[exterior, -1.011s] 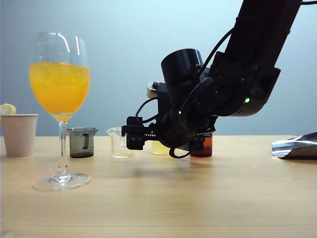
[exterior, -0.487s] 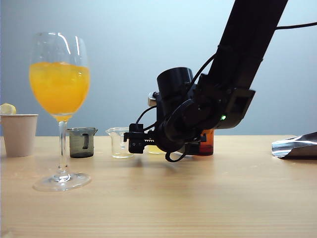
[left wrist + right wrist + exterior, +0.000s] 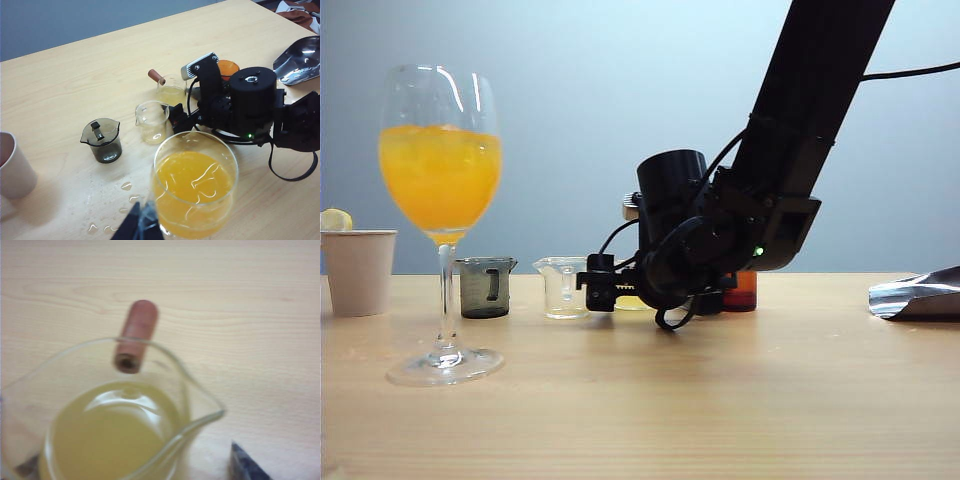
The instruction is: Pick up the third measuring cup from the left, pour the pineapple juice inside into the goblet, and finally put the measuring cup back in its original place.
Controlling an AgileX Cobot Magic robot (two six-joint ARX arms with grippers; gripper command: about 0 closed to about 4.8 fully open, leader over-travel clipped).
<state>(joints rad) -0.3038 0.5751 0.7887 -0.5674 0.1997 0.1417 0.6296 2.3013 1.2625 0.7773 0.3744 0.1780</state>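
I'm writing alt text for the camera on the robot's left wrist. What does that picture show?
A goblet of orange juice fills the foreground. Behind it on the wooden table stand a smoky grey measuring cup, an empty clear cup and the third measuring cup holding pale pineapple juice. The black right arm's pincer reaches between them.

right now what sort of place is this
Probably a lab bench set up for pouring trials: a plain wood-grain table, a row of small measuring cups, a juice-filled goblet, and a bare grey wall behind.
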